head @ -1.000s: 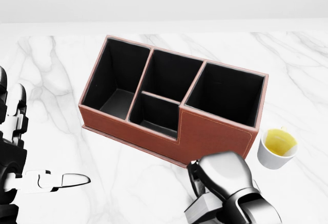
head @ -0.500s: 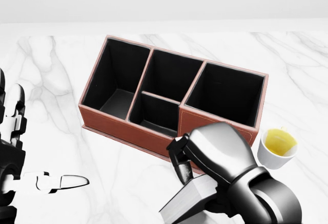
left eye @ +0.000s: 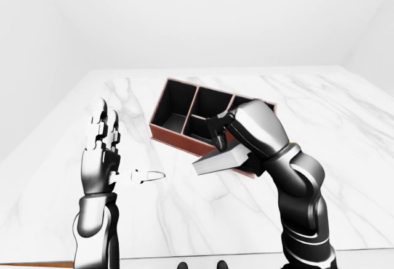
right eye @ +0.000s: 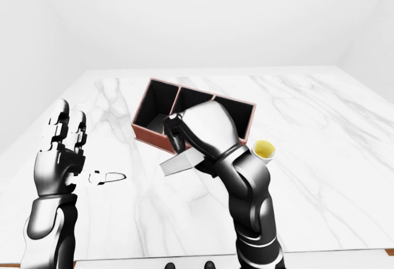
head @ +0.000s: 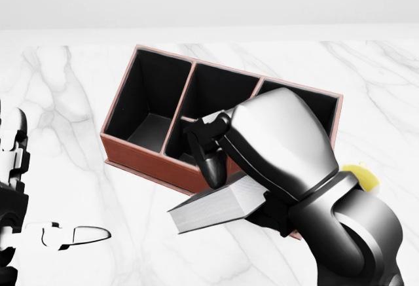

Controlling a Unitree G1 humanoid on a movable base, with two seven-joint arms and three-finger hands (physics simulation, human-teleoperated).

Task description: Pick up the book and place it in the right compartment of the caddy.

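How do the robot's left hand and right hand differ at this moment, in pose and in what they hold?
The right hand grips the book and holds it above the table, near the caddy; the left hand holds nothing. The right hand's fingers curl around the book, while the left hand's fingers point up, spread open. The right hand is beside the caddy; the left hand is well off to its left. Both are glossy black and silver.

White marble table [head: 78,89] carries brown caddy [head: 141,156]; white cup [right eye: 263,151] just right.
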